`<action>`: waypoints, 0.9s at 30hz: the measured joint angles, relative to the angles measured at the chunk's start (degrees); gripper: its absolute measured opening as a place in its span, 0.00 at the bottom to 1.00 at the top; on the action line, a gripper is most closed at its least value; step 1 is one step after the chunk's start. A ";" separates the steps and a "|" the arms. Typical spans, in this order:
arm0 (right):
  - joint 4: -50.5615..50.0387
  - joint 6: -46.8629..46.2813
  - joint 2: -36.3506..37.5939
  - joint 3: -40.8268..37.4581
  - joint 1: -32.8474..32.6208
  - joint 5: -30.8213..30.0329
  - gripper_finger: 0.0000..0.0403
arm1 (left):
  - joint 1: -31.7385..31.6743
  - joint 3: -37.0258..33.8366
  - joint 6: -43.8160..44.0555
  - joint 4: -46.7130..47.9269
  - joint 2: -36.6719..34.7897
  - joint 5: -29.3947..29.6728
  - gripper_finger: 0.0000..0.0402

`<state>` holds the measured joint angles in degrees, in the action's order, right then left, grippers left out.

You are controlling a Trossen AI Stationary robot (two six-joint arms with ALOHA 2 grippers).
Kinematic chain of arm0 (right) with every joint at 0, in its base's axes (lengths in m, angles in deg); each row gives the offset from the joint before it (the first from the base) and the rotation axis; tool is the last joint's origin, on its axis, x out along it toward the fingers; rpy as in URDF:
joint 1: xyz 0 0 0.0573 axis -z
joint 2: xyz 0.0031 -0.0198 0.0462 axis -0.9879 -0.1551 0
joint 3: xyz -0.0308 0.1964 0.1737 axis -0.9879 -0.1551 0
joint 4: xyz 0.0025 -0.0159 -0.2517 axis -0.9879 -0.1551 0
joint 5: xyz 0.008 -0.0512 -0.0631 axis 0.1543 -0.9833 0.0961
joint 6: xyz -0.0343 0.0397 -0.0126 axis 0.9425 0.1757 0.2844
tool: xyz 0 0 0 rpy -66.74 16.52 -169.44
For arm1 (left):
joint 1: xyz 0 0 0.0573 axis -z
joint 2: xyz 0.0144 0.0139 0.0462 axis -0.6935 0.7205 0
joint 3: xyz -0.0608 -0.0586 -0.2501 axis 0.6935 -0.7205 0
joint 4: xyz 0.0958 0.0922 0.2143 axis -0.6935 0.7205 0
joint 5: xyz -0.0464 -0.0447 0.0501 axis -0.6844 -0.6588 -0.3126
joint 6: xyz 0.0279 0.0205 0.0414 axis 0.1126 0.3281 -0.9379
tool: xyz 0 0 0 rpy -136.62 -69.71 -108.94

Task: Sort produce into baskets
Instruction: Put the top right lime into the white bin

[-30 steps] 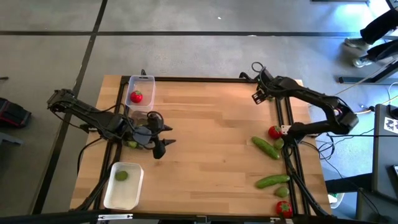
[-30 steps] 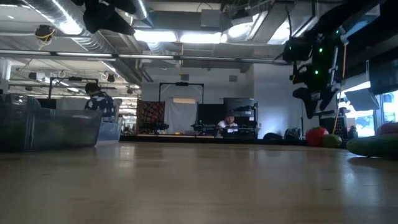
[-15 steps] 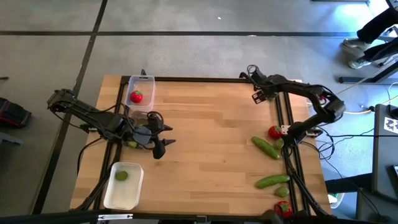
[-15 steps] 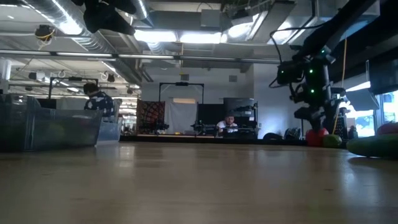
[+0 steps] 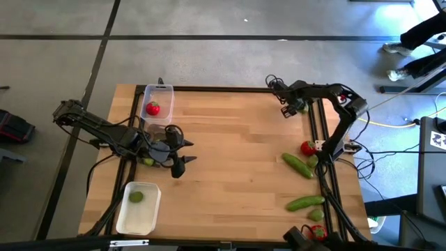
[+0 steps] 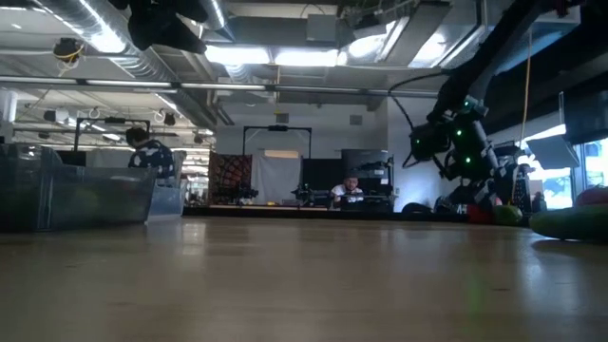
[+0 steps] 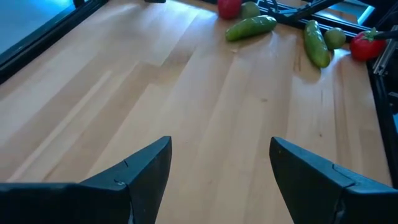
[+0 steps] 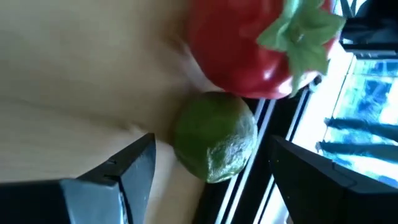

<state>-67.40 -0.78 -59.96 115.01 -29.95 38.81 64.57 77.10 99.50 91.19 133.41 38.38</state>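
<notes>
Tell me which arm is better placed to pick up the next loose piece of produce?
Right. The right gripper is open directly before the lime and tomato; the left gripper is across the table.

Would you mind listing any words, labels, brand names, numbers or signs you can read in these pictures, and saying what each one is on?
No readable text in any view.
The produce, the baskets and the wooden table carry no visible labels.
White box at the high view's right edge: a dark mark, not readable.
Room behind the table in the low view: too far off to read anything.
</notes>
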 joint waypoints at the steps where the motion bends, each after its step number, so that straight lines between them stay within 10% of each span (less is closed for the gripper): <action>1: -0.73 -0.49 -0.60 0.40 -0.10 -0.31 0.70 | 0.00 0.00 0.00 0.04 0.00 0.00 0.66; 27: -5.07 3.17 -3.09 3.37 0.33 7.80 0.57 | 0.00 0.00 -0.63 0.24 0.00 0.00 0.66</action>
<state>-72.47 2.39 -63.05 118.39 -29.62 46.61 64.57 77.10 98.87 91.43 133.41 38.38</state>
